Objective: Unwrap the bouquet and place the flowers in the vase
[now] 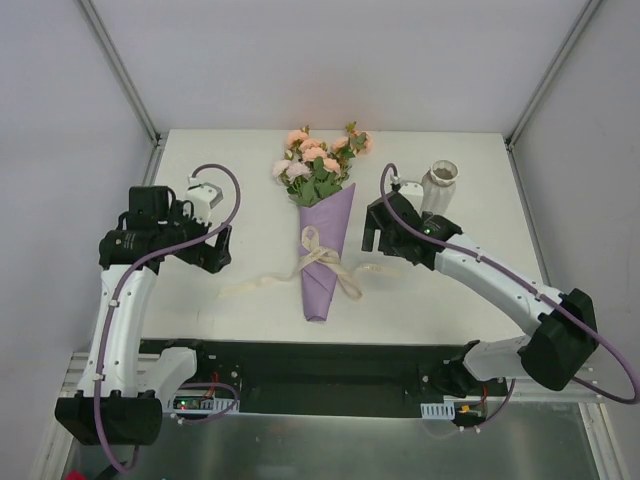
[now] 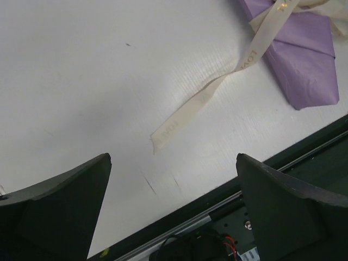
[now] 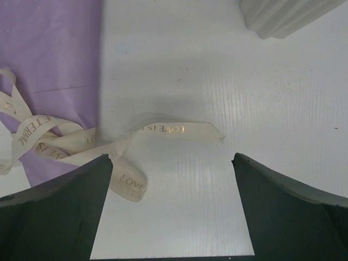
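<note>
Left gripper (image 2: 174,163): jaws spread wide with nothing between them. It sits at 9 o'clock of the bow (image 1: 322,258), above a loose ribbon tail (image 2: 201,100).
Right gripper (image 3: 173,160): equally wide and empty, at 3 o'clock of the bow, with the other tail just ahead of it.
Bouquet (image 1: 326,225): lies flat mid-table (image 1: 420,310), tip toward 6 o'clock, flowers (image 1: 318,158) toward 12.
Vase (image 1: 440,184): upright at about 2 o'clock of the bouquet, just beyond the right gripper.
Handling, ribbon: I judge it limp, light and slick. I'd pinch a tail near its free end and pull outward so the bow slips.
Handling, paper: thin and crease-prone (likely to slide on the table rather than open), so one arm should pin it.
Handling, flowers: thin stems and soft blooms. I'd grip low on the stems, never the heads.
Risk: the vase looks light and narrow-necked, so I judge it easy to tip.
</note>
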